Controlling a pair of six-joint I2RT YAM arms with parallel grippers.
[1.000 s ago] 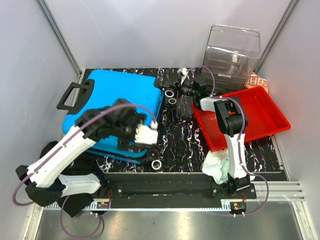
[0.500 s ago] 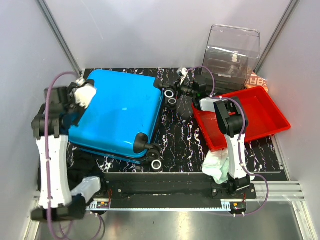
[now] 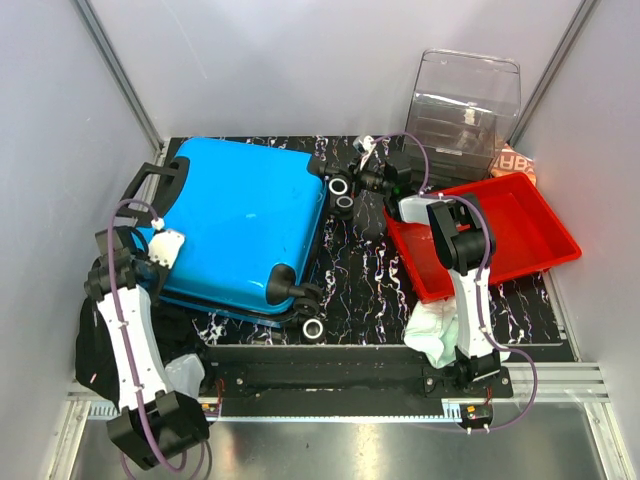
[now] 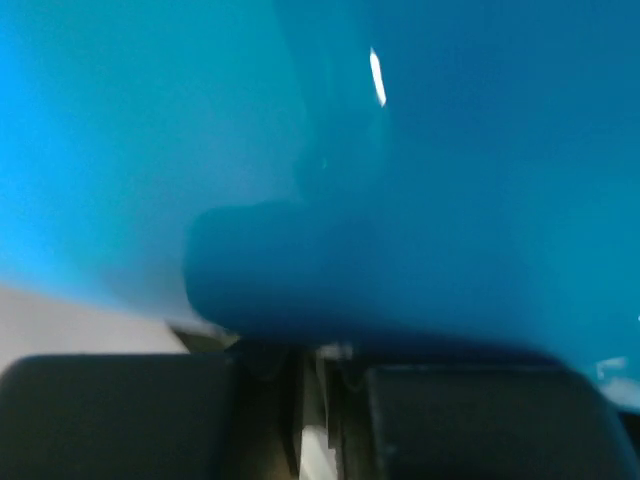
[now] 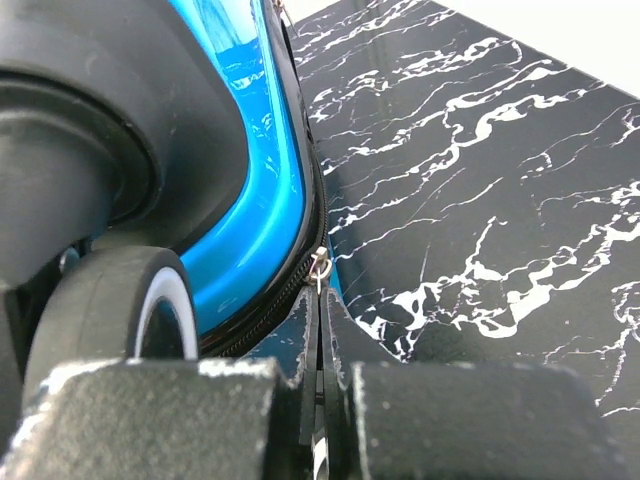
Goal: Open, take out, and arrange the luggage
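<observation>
There is one luggage (image 3: 245, 220) in view, a bright blue hard-shell case. It lies flat with its lid down on the black marble table (image 3: 365, 290) and fills the 9 o'clock side of my overhead view. Its single black handle (image 3: 148, 188) sticks out at 10 o'clock. From above I count three white-ringed wheels (image 3: 341, 188): two at the case's 2 o'clock corner and one at its 5 o'clock corner.

Both arms are at the case. My left gripper (image 3: 166, 246) sits against its 8 o'clock edge. That wrist camera gives me only blurred blue shell, with the two fingers (image 4: 120, 410) drawn almost together and nothing I can make out between them. My right gripper (image 3: 368, 182) reaches to the 2 o'clock corner, beside the paired wheels. In its wrist view the fingers are pressed together right under the silver zip pull (image 5: 318, 263) on the black zipper line. I cannot tell whether the pull is actually pinched.

One red tray (image 3: 520, 215) lies at 3 o'clock and one clear plastic box (image 3: 465, 95) stands at 1 o'clock. One white cloth (image 3: 432, 335) lies at 5 o'clock and one heap of black fabric (image 3: 95, 345) at 7 o'clock.
</observation>
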